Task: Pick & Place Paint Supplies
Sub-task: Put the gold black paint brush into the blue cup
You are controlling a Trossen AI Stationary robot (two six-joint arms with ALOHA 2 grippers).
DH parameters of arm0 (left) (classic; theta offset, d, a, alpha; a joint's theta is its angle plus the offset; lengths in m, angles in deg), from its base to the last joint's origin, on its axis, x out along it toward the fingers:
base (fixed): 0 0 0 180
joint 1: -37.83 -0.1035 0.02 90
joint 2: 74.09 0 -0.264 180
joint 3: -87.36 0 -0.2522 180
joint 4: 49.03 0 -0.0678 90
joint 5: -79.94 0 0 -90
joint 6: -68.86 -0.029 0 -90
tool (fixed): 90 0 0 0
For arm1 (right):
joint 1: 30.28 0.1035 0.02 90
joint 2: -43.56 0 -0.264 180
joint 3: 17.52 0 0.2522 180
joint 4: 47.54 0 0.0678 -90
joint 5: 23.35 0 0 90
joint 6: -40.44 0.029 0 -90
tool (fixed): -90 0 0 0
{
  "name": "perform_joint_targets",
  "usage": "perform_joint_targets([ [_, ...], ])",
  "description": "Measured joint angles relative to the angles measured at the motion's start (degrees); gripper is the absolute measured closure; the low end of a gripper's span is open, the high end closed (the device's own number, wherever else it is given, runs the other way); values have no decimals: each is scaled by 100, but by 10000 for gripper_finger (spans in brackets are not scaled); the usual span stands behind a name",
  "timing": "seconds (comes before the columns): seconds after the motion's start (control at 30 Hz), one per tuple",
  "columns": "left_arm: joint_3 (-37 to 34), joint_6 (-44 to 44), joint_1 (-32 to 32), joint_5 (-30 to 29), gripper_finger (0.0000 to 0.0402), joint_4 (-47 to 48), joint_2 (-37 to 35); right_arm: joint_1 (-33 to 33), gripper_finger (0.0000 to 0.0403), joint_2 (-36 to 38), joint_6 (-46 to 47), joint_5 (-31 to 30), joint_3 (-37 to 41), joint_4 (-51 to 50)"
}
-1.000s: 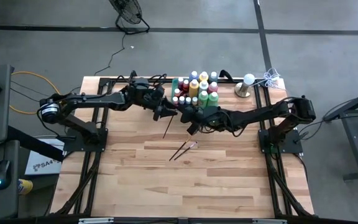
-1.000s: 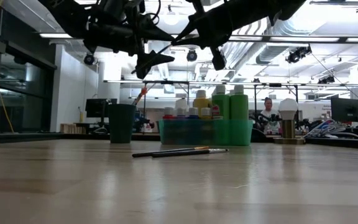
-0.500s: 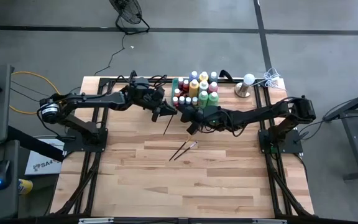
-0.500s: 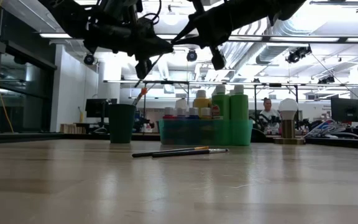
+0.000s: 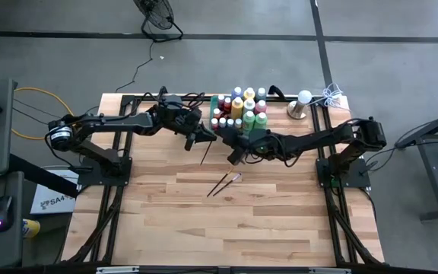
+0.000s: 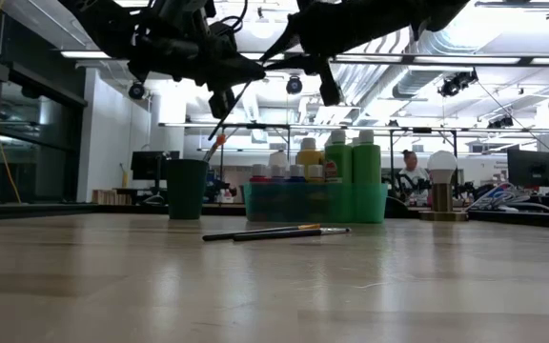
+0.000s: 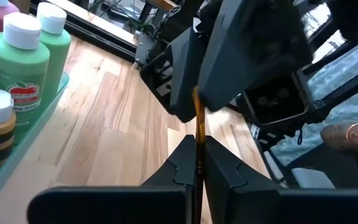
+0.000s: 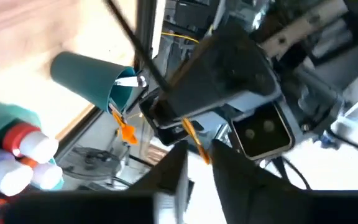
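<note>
Your left hand [image 5: 198,137] is clamped on a paintbrush [image 5: 204,152], held in the air above the desk [image 5: 265,221] at about half past eleven from its centre. The right hand [image 5: 233,149] meets it at the brush's upper end, fingers slightly apart around the handle, which looks like a handover so the brush can be re-angled. Two more brushes [image 5: 224,183] lie on the desk near its centre. The bottles [image 5: 243,110] stand in the green tray [image 6: 315,202] at twelve o'clock, beside the dark cup [image 6: 186,189].
</note>
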Motion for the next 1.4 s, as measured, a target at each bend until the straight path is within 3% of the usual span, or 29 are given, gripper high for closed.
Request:
perform_joint_targets([
  [0.2, 0, -347, -2, -165, 398, 261, -108, 27, 254, 0, 899, -383, 0, 74],
  [0.43, 0, -1399, -2, -1839, 398, 1284, -1047, 10, 183, 0, 2877, -2020, 0, 105],
  [0.53, -70, -1760, 0, -2780, 398, 1296, -1478, -51, 176, 0, 3634, -2353, 0, -149],
  [0.67, -429, -2036, -2, -3872, 398, 1000, -1911, -90, 175, 0, 4414, -2350, 0, -377],
  [0.97, -1714, -2083, -2, -5578, 398, -981, -2157, -92, 175, 0, 4897, -2225, 0, -416],
  [1.13, -2128, -2120, -2, -6174, 393, -1498, -2131, -71, 176, 0, 4899, -2234, 0, -416],
  [1.4, -2221, -2083, -2, -6264, 386, -1500, -2133, -63, 176, 0, 4899, -2236, 0, -420],
])
